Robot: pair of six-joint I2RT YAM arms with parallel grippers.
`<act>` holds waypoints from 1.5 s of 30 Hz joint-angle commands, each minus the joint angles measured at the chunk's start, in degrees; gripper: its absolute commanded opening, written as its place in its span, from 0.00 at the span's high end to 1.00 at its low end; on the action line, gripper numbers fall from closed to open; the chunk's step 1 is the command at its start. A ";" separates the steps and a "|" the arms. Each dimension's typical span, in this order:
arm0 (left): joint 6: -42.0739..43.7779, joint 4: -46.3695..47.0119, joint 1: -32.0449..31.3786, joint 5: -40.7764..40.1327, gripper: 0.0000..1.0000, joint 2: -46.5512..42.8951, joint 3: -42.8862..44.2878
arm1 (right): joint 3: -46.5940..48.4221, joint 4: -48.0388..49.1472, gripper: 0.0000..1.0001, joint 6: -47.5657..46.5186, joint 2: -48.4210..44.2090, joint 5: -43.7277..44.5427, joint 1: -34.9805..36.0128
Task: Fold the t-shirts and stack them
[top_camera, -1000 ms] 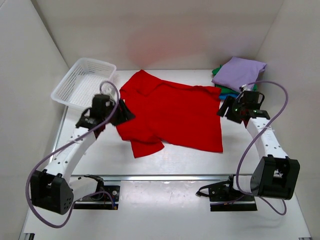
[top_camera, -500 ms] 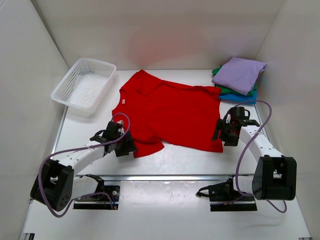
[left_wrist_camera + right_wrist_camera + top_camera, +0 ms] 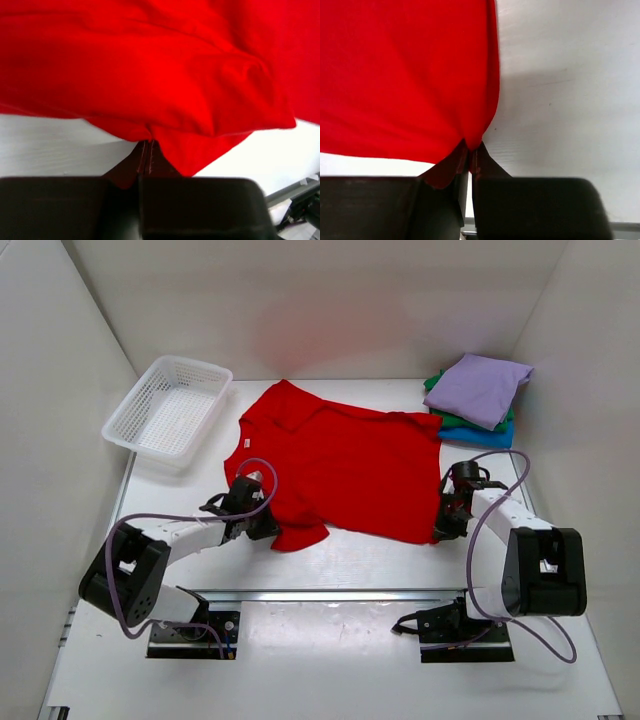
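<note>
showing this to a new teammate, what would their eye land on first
The bright red t-shirt spread out mid-table dominates. The left hand and right hand each pinch its near edge, one per side. A lavender-topped folded stack sits far right, a white basket far left.

White flat table (image 3: 350, 562) carrying a bright red short-sleeved t-shirt (image 3: 340, 465) spread at centre, a white plastic mesh basket (image 3: 130, 395) at ten o'clock, and a stack of folded lavender, green and blue shirts (image 3: 478, 390) at two o'clock.

No writing, brand, number or sign can be read anywhere; the small white tag (image 3: 246, 443) on the red shirt (image 3: 350, 465) is too small to make out.
</note>
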 commanded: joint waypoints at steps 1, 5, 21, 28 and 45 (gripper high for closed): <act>1.54 -4.76 -0.99 -0.17 1.00 -0.66 -1.58 | -0.22 -2.15 1.00 -0.58 -2.18 -1.07 0.29; 4.00 -18.10 -0.56 -0.61 1.00 -12.31 -2.11 | 1.88 -6.81 1.00 -0.93 -7.18 -0.29 1.17; 2.77 -48.61 3.76 6.25 1.00 -44.61 6.57 | 5.59 -24.47 1.00 -2.94 -18.52 -4.41 0.83; 8.12 -49.70 7.88 6.51 1.00 -40.33 19.41 | 4.44 -27.47 1.00 -4.97 -23.37 -7.13 -4.27; 11.38 -24.82 16.14 8.62 1.00 -9.39 31.19 | 9.97 -18.51 1.00 -6.12 -6.42 -13.38 -9.46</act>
